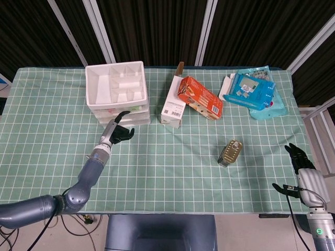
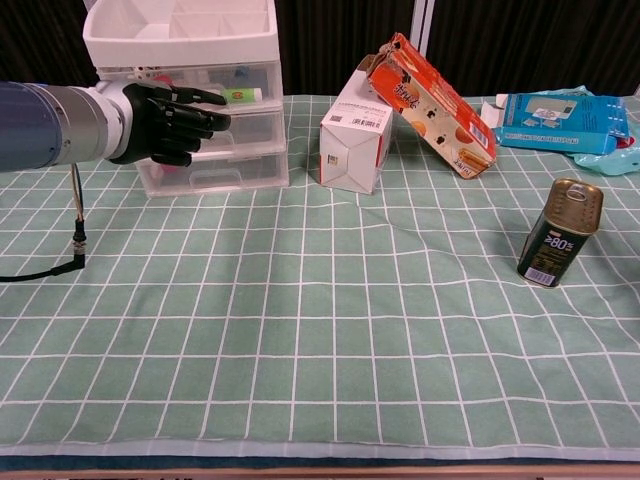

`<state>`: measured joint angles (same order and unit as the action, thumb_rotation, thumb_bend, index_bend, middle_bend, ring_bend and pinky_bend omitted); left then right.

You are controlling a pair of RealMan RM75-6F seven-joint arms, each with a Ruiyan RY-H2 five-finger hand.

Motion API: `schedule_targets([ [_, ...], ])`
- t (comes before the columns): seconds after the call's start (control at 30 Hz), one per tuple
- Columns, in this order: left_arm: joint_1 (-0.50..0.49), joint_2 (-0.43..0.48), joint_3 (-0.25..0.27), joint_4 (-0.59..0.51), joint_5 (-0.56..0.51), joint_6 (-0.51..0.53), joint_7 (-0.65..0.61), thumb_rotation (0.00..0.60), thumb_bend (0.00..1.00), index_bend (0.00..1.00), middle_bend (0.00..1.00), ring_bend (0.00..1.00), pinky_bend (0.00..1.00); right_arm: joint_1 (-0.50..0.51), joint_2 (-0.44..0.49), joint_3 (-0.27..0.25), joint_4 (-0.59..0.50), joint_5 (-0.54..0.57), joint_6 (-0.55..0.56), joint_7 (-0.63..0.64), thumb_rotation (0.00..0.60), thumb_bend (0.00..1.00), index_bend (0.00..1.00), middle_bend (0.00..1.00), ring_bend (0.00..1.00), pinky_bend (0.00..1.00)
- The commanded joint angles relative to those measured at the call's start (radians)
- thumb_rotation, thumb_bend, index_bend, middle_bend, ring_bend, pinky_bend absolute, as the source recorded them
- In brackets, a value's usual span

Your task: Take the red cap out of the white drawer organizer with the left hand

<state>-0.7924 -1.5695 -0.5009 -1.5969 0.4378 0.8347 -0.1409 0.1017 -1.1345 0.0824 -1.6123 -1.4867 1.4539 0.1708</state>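
Left hand (image 2: 165, 120) sits right at the white drawer organizer (image 2: 190, 60) front, fingers loosely curled, holding nothing; red cap (image 2: 160, 77) lies just above and behind them in the top drawer.

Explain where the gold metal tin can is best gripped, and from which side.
Probably at mid-height across its tall sides, coming from the robot's side: the gold metal tin can stands upright, slightly leaning, with bare green checked cloth around it.
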Motion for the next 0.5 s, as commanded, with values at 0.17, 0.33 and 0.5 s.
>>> schedule_targets([
  [0.17,0.015,0.013,0.016,-0.023,0.013,0.006,-0.009,0.600,0.46,0.14,1.00,0.98,1.00,-0.001,0.000,0.000,-0.001,-0.002,0.002,-0.001,0.600,0.07,0.00,0.00,0.00,0.22],
  [0.33,0.033,0.026,0.032,-0.049,0.025,0.011,-0.015,0.600,0.46,0.14,1.00,0.98,1.00,-0.002,0.001,-0.001,-0.002,-0.003,0.005,-0.002,0.600,0.07,0.00,0.00,0.00,0.22],
  [0.5,0.060,0.037,0.053,-0.084,0.054,0.025,-0.028,0.600,0.46,0.15,1.00,0.98,1.00,-0.003,0.001,0.000,-0.002,-0.003,0.006,-0.004,0.600,0.07,0.00,0.00,0.00,0.22],
])
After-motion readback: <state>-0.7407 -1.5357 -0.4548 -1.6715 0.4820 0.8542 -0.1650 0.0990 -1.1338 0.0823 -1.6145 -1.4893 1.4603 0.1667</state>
